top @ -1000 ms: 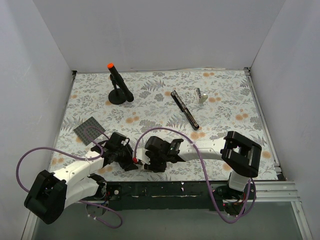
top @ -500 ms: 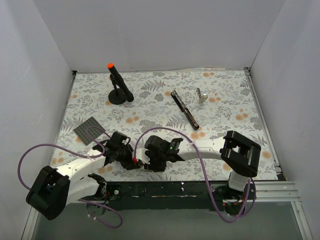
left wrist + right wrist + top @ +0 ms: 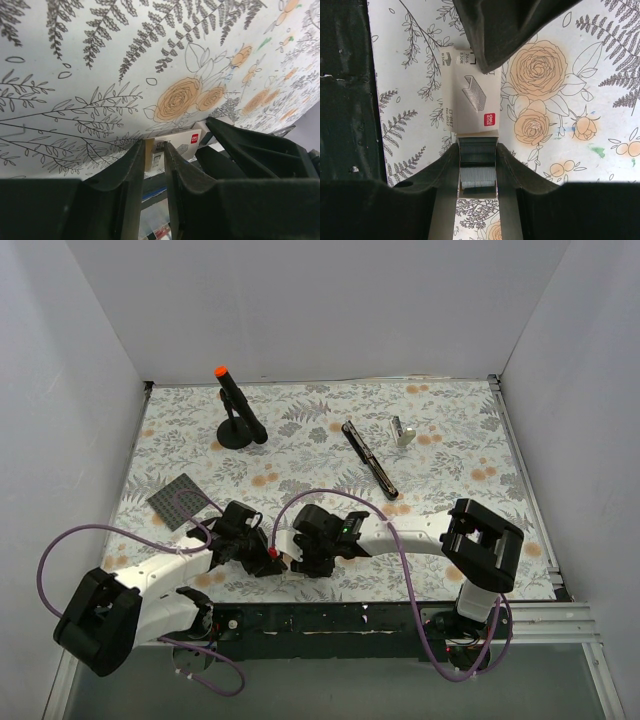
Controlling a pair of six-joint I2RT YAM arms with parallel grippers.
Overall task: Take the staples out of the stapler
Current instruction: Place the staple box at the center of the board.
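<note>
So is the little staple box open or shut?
Open. The right wrist view shows a tray of grey staples slid out of the white staple box, between the right gripper's fingers.

The table cover (image 3: 300, 445) is white, printed all over with grey fern fronds and leafy sprigs, pale orange roses and small orange berries, and the walls (image 3: 320, 310) around it are plain pale grey. The stapler (image 3: 369, 459) is black with a silver strip along it, the stand (image 3: 238, 418) is black with a bright orange tip, and the square mat (image 3: 180, 498) is dark grey. The staple box (image 3: 472, 102) is white with a grey drawing of staples, grey lettering and a small red logo, and the staples (image 3: 477, 167) are dull silver-grey.
</note>
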